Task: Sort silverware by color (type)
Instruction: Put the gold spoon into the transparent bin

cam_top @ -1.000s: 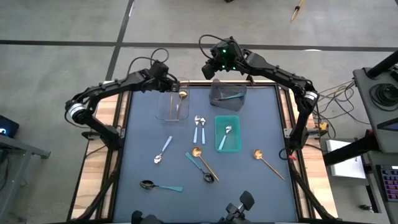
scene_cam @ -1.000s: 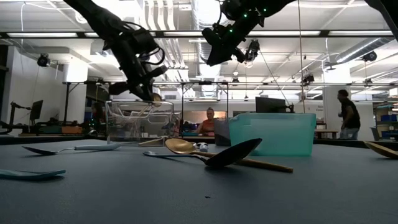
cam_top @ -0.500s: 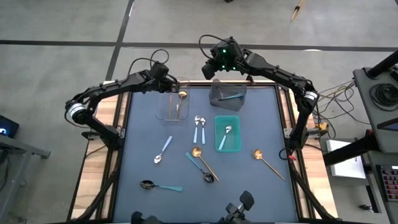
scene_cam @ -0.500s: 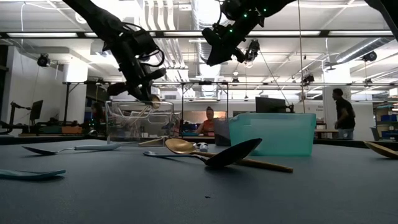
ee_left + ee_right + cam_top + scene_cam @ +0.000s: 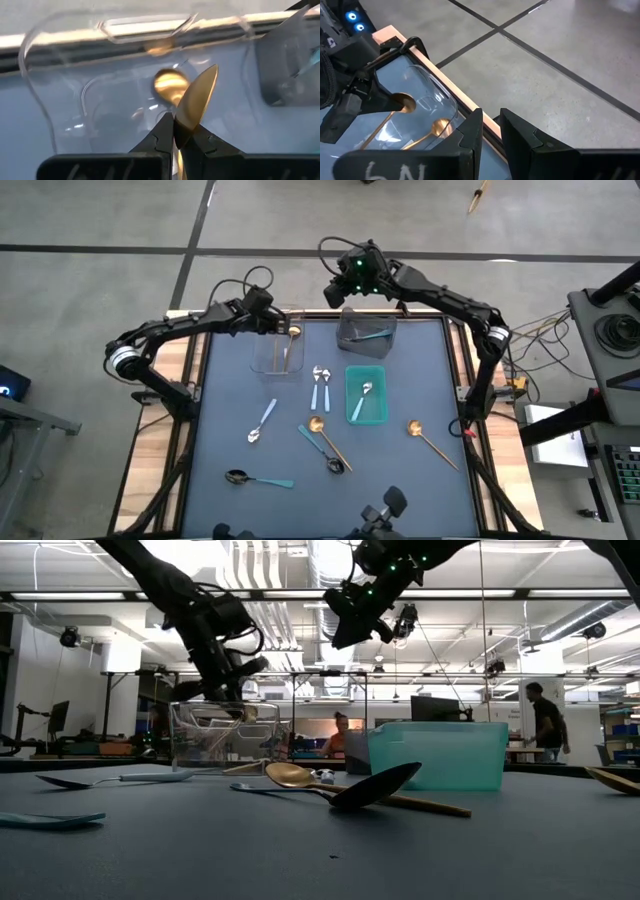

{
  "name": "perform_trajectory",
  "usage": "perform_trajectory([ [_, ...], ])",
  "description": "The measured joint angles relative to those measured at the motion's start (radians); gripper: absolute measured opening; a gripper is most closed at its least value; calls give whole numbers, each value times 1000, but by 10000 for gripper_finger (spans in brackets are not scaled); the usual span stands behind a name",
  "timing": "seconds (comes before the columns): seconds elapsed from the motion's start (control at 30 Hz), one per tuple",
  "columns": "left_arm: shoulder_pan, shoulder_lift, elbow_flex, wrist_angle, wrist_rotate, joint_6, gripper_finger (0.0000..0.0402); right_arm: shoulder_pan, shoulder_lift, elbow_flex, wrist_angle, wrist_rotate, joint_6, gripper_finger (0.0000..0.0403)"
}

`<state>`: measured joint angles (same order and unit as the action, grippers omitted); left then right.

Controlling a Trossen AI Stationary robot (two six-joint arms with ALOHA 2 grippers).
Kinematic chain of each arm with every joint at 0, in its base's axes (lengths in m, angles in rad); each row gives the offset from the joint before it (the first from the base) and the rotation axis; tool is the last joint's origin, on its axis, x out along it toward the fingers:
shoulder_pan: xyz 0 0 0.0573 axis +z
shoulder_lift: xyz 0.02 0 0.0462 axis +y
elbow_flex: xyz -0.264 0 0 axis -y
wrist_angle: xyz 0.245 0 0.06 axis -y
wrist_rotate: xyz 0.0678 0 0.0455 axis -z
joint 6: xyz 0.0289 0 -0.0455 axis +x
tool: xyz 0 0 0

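While the left hand (image 5: 174, 131) pinches a gold spoon (image 5: 196, 102) over the clear bin (image 5: 277, 352), handle slanting into it beside another gold spoon (image 5: 291, 345), right hand (image 5: 490, 131), slightly parted and empty, waits above the grey bin (image 5: 366, 332).

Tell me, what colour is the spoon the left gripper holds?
Gold; clearest in the left wrist view.

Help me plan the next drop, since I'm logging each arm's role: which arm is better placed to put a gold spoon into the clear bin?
Left. The left gripper is shut on a gold spoon right over the clear bin, where another gold spoon already lies. The right gripper hovers empty over the grey bin.
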<state>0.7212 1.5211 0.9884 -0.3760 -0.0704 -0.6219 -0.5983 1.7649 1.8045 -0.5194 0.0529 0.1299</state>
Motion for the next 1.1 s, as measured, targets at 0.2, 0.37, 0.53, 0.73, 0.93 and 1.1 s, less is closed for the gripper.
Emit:
perform_trajectory([
  [0.2, 0, 0, -16, 2, 0, 1, 4, 2, 20, 0, 0, 0, 6, 59],
  [0.37, 0, 0, -23, -1, -2, 4, 4, 2, 27, 0, -1, 0, 13, 59],
  [0.53, 0, 0, -26, -5, -18, 7, 4, 2, 27, 0, 0, 0, 16, 59],
  [0.73, 0, 0, -40, -4, -27, 7, 4, 2, 27, 0, 0, 0, 20, 59],
  [0.93, 0, 0, -42, -4, -27, 6, 4, 2, 27, 0, 0, 0, 20, 59],
  [1.1, 0, 0, -42, -5, -29, 5, 8, 2, 27, 0, 0, 0, 20, 59],
])
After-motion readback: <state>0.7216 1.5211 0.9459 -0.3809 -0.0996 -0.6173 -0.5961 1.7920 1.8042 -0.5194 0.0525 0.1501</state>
